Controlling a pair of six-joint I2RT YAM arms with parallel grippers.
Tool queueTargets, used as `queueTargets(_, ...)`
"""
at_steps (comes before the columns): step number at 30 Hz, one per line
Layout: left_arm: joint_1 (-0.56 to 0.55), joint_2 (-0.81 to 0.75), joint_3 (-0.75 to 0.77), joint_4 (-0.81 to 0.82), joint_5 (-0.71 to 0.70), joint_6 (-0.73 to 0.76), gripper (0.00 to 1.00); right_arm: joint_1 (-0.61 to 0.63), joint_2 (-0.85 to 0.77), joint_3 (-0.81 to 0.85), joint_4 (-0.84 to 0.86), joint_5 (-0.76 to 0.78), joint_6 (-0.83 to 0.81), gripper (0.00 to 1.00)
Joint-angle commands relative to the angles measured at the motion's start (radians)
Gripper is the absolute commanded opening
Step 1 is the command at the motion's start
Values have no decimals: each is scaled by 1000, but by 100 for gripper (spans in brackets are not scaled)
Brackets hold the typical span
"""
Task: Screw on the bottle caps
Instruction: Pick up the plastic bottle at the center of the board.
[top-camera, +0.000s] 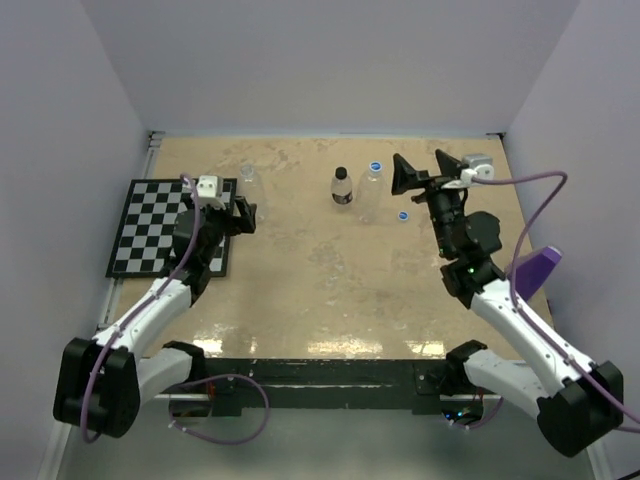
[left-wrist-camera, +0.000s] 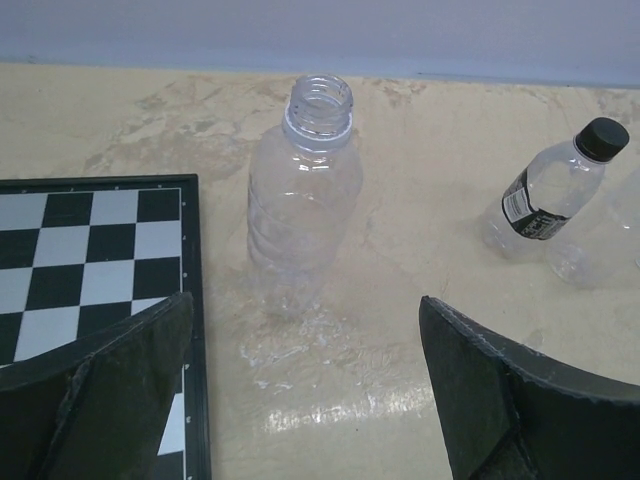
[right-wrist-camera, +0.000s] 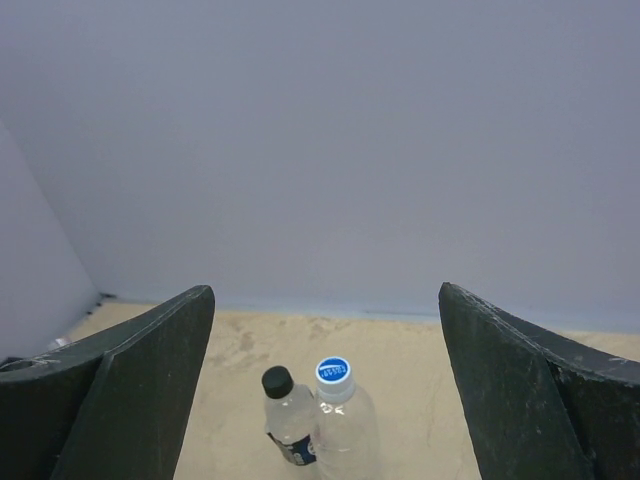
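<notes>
Both claws are spread wide and holding nothing. The left gripper (top-camera: 245, 216) hovers low at the right edge of the chessboard mat (top-camera: 150, 230). Its jaws frame the uncapped bottle (left-wrist-camera: 305, 200), which stands upright just beyond it with its threaded neck bare, so it looks lined up to brace that bottle while a cap goes on. Over on the right, the right gripper (top-camera: 422, 168) is held up off the table (top-camera: 300, 290), fingers far apart. Its camera looks towards the pair standing mid-table: the black-capped bottle (right-wrist-camera: 285, 415) and, right against it on the right, the blue-capped bottle (right-wrist-camera: 340, 425). Both wear their caps; how tight, I cannot tell. That leaves the loose blue cap (top-camera: 403, 215), lying flat just right of the blue-capped bottle, close to the right arm and well apart from the open neck on the left. My read: two bottles done, one to go, and the right claw is the natural one to fetch that cap, since it lies on its side.
</notes>
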Motion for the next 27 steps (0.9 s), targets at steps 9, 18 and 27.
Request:
queueTargets(9,7,393,-88,808,67,88,98,-4,-308,-133,-109,-112,90,99)
queueTargets(18,18,604,-14,973,79,91,93,-4,-382,-127,-183,-103,48,99)
queueTargets(27,40,773,116,1027,93,60,86,-4,-386,-88,-233,-120,18,98)
